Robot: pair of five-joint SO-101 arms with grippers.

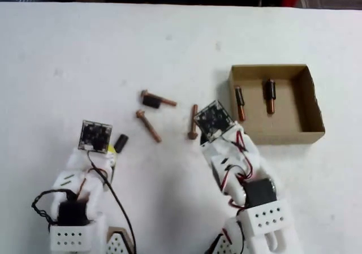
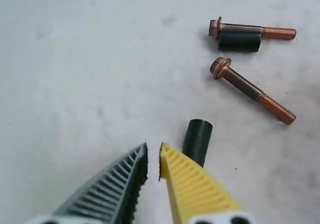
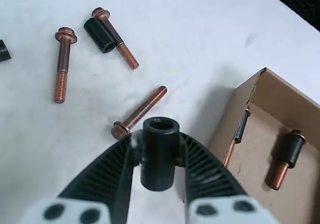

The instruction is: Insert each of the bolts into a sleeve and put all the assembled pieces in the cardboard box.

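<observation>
My right gripper (image 3: 158, 140) is shut on an upright black sleeve (image 3: 160, 151), held over the table just short of a copper bolt (image 3: 139, 112) and beside the cardboard box (image 3: 260, 92). Two assembled pieces (image 1: 240, 103) (image 1: 270, 95) lie inside the box (image 1: 308, 104). My left gripper (image 2: 153, 156) is slightly open with nothing in it, and its yellow finger (image 2: 190, 181) lies next to a loose black sleeve (image 2: 197, 140). Farther off lie a bare bolt (image 2: 251, 90) and another bolt (image 2: 255, 32) with a sleeve (image 2: 240, 41) alongside it.
The white table (image 1: 68, 56) stretches open to the far side and the left. Both arm bases (image 1: 70, 220) (image 1: 260, 214) sit at the near edge. The box stands to the right of the loose parts.
</observation>
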